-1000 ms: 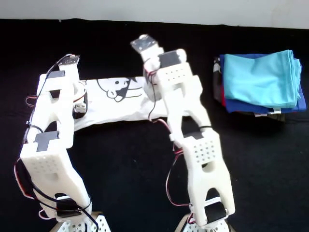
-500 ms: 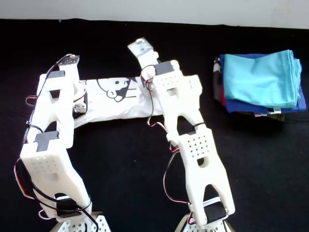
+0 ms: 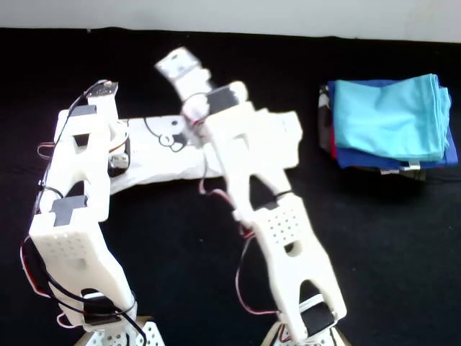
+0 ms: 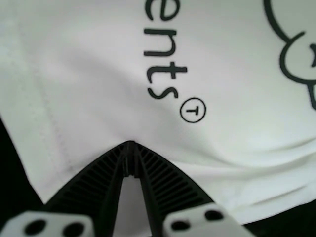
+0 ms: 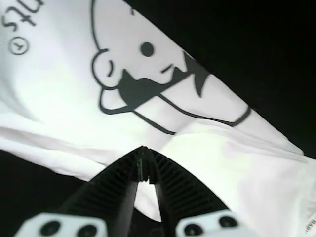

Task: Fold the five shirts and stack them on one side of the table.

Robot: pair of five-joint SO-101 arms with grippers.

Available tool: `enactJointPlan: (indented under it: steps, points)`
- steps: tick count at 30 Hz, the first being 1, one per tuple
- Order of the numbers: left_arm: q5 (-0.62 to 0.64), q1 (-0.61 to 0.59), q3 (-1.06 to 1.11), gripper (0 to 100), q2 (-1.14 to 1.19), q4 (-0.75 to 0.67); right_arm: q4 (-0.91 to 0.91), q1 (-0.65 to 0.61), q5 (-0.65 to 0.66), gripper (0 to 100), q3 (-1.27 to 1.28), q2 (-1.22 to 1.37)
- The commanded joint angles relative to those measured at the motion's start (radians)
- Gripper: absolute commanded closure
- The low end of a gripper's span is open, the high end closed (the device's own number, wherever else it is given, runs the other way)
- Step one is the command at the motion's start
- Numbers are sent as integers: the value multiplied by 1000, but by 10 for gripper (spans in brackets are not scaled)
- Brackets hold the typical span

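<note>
Stretching from the left gripper across to the right gripper, the white shirt lies on the black table. Both grippers have their tips pinched together on its cloth. The right arm leans over the shirt and hides part of it, while the left arm reaches straight forward. The folded stack sits well beyond the right gripper.

A black cloth lies below a pale wall.
</note>
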Motion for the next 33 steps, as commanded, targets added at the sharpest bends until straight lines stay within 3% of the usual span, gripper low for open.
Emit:
enactJointPlan:
  steps: [1,7,13,16,23,27,33]
  points:
    - [3,1,-2,992,4,-18,5,-50,8,991,-53,15]
    - [3,2,-4,992,4,-18,10,-65,8,991,-54,97]
    - [3,4,1,992,4,-32,147,-73,12,991,-61,101]
    - [3,4,1,992,4,-32,237,-76,9,991,-143,104]
    - [3,4,1,992,4,-32,234,-68,8,991,-407,104]
    - [3,4,1,992,4,-31,239,-5,8,991,-550,101]
    - [5,5,-41,991,-50,83,240,93,8,992,-466,-39]
